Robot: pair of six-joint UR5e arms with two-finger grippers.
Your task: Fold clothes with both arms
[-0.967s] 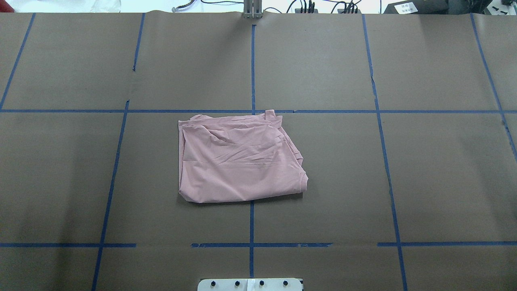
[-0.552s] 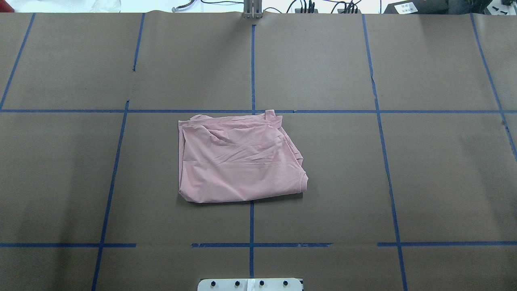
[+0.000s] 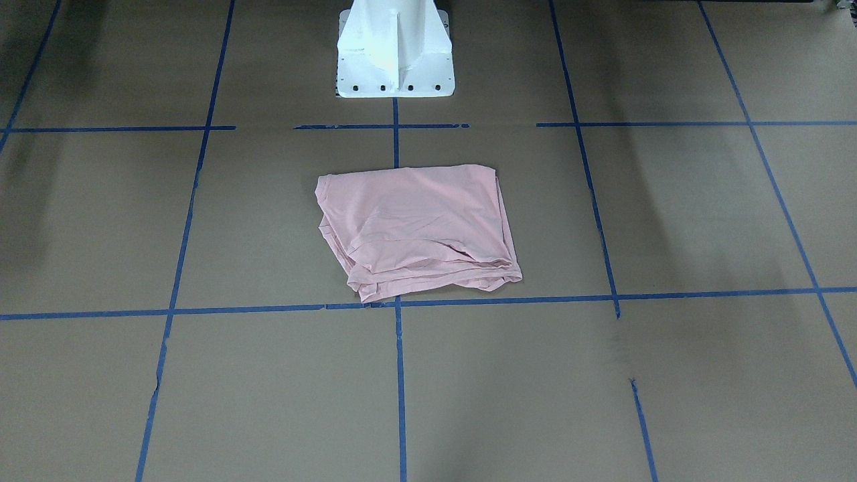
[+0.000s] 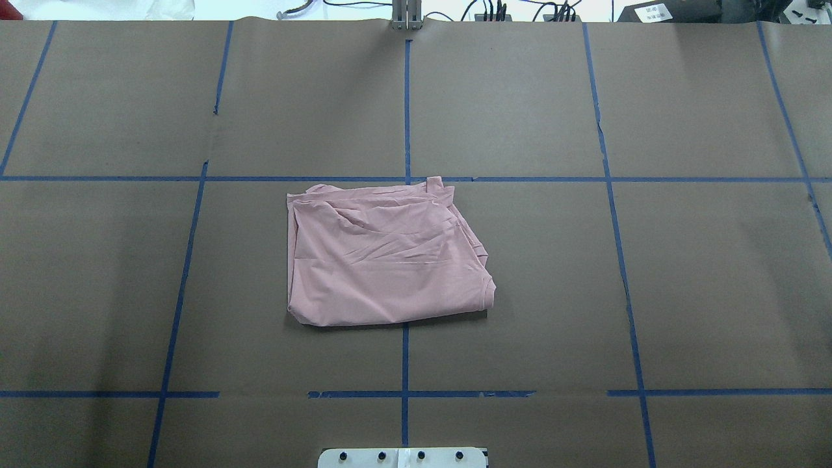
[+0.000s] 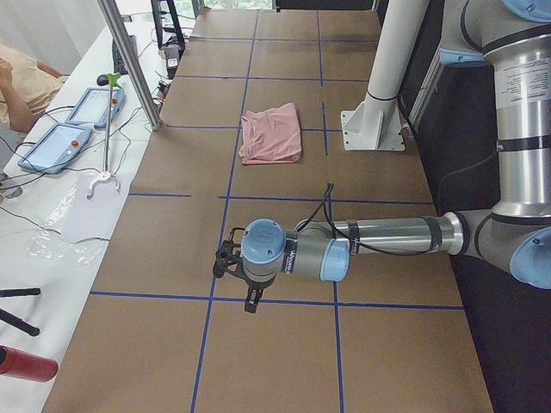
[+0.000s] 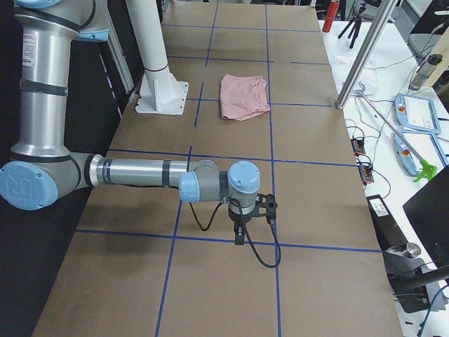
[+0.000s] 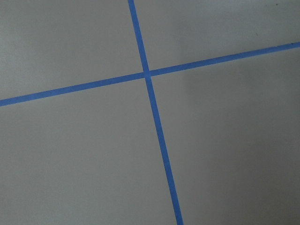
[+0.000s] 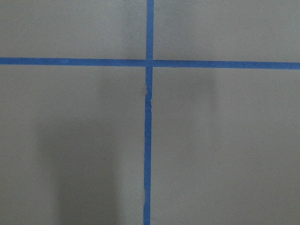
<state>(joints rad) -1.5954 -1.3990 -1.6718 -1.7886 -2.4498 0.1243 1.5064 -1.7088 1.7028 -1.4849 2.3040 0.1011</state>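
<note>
We are seeing no change in the overhead view from a second ago. The T-shirt point(image 4: 383, 260) is lying in the same folded, rumpled rectangle on the table point(image 4: 682, 273). It is straddling the central line of the blue tape grid point(image 4: 405, 97), and its far edge is touching a cross line.

Both tools are hanging well apart from the garment. The left arm point(image 5: 387, 234) is reaching out low over the table's end on the robot's left. The left gripper point(image 5: 226, 260) is hovering above a tape crossing there, with the T-shirt far up the table beside the white pedestal point(image 5: 376, 112). The right arm point(image 6: 133, 172) is doing the same at the opposite end. The right gripper point(image 6: 263, 207) is hovering just short of a tape line, and the shirt is again lying far off. Both grippers' jaws are parted wide, though only the side views are showing them.

The overhead and front-facing views are showing the T-shirt, the grid and the pedestal foot, but no arm. The side views are showing both arms, plus a side bench with handheld screens point(image 5: 53, 146) and part of a person point(image 5: 21, 77). Each wrist camera is showing only bare table with a crossing of tape.
</note>
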